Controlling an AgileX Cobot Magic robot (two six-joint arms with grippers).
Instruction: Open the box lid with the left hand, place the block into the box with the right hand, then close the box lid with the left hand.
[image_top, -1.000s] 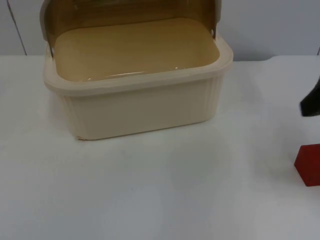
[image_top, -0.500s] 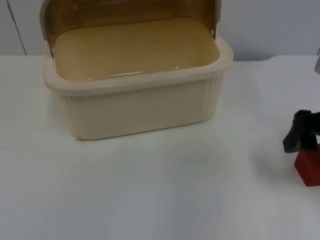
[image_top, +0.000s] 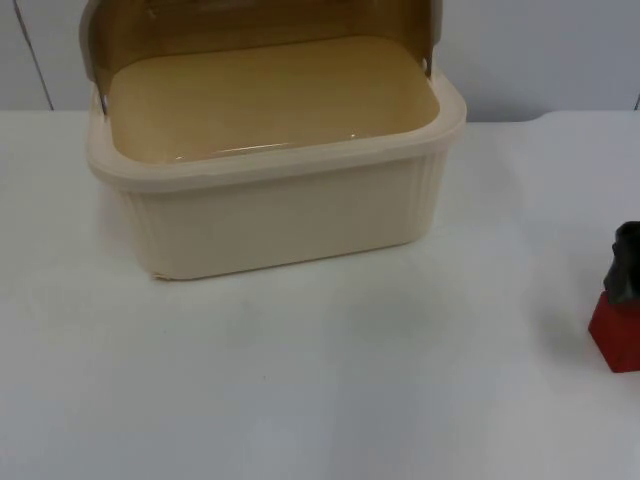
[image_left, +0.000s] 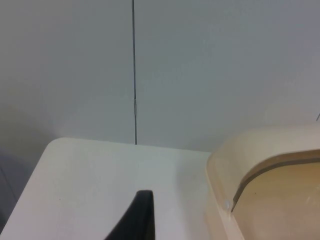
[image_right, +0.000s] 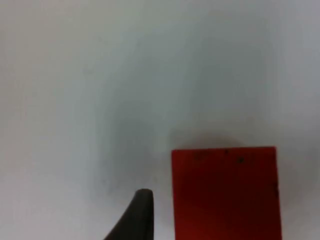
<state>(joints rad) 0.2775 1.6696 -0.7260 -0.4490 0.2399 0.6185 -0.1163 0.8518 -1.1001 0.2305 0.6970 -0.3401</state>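
Note:
The cream box (image_top: 280, 215) stands at the back of the table with its brown see-through lid (image_top: 250, 25) swung up and back, and its inside is bare. A red block (image_top: 617, 330) lies on the table at the far right. My right gripper (image_top: 629, 288) is down at the block's top, open. One black fingertip (image_right: 142, 210) sits just beside the block (image_right: 225, 192), apart from it. My left gripper (image_left: 147, 220) waits to the left and front of the box, well away from the wall.
The grey partition wall (image_top: 540, 50) closes the table right behind the box. The white table (image_top: 300, 380) stretches wide in front of the box and between box and block. The table's rounded corner (image_left: 55, 150) lies beyond my left gripper.
My right gripper has dropped from higher up at the right edge down onto the red block. The box, the lid and the block have stayed put.

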